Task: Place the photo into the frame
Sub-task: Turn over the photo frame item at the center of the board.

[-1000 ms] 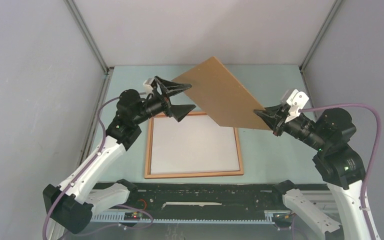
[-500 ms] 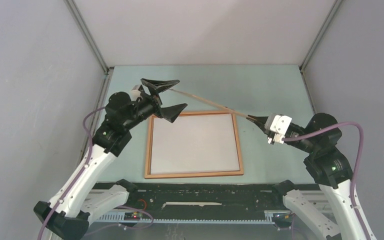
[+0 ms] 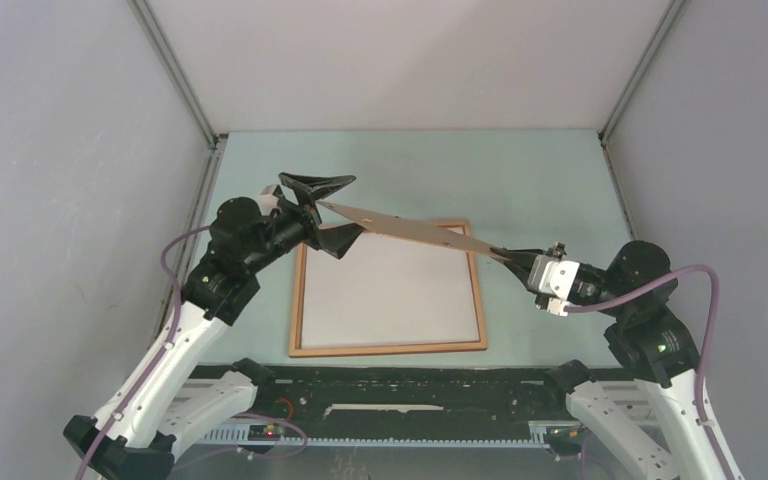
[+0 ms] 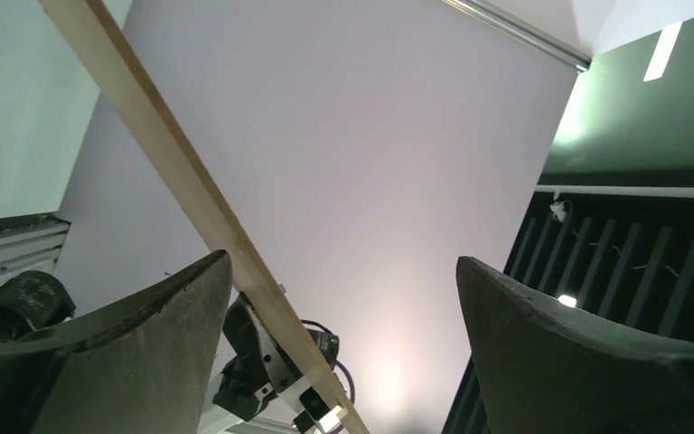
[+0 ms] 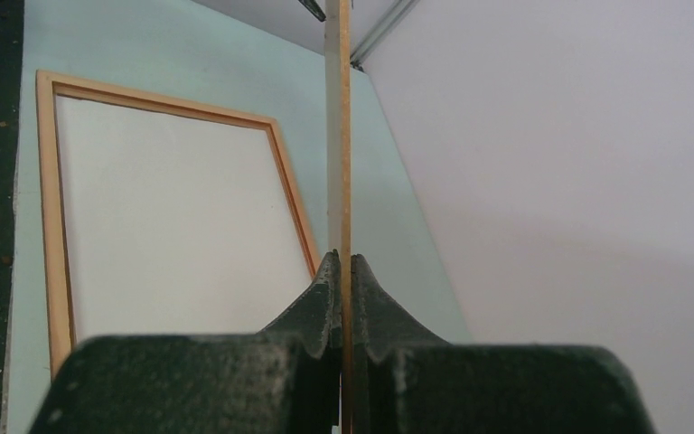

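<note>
Two black grippers are raised over a pale green tabletop (image 3: 540, 180). A large rectangular frame (image 3: 390, 349) with a thin orange-brown wooden rim is laid flat near the middle of the tabletop, somewhat closer to the near edge and parallel to it. A thin rectangular paper photo (image 3: 390, 290) is seen inside the rim with its plain white side up, and the opening is filled by it.

A flat, plain brown backing board (image 3: 410, 228) is held in the air over the far part of the frame, nearly edge-on to the top camera. It slopes from the left side of the tabletop down towards the right edge. Its right end is pinched by the right gripper (image 3: 500, 252), whose fingers (image 5: 321, 298) are pressed together on the thin edge of the board. In the right wrist view the board (image 5: 337, 136) rises straight from the fingertips, with the frame (image 5: 294, 194) and photo (image 5: 172, 208) lying to its left.

The left gripper (image 3: 357, 204) is spread wide, and the left end of the board lies between its fingers (image 4: 145, 316). Whether the board (image 4: 172, 163) is touched by either finger cannot be told.
</note>
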Controlling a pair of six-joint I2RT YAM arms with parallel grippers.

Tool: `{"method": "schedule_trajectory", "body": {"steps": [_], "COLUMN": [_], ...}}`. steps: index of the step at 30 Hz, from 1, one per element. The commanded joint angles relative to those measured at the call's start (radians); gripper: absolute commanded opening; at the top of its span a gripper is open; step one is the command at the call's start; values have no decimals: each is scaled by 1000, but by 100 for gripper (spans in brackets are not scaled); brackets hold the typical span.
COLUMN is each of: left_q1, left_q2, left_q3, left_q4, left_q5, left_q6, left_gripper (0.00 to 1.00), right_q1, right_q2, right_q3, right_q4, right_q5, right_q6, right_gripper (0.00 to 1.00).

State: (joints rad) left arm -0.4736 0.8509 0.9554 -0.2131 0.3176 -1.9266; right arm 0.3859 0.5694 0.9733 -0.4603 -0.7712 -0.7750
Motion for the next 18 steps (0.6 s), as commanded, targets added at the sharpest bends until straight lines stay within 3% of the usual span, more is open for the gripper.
{"method": "schedule_trajectory", "body": {"steps": [1,6,11,16,18], "left_q1": [-11,-11,-11,-11,-11], "left_q2": [5,15,-8,-15,-28], "left_q3": [-4,-21,-72,-44,-37], "left_q4": [-15,-80,-52,-58,-93], "left_q5": [35,89,82,88,83], "left_q6": [42,78,79,140,155], "left_gripper": [92,71,58,38,37], "right_q1": [4,1,-8,-26,-32], "right_q2": [-7,10,-2,-13,-23], "right_q3": [14,6,-41,-71,-79], "right_q4": [110,81,105,139,137], "right_q5": [-22,-29,-50,-83,-88], "right_q6": [-76,-118,-134,-121,-127], "right_gripper": [0,0,0,0,0]}}
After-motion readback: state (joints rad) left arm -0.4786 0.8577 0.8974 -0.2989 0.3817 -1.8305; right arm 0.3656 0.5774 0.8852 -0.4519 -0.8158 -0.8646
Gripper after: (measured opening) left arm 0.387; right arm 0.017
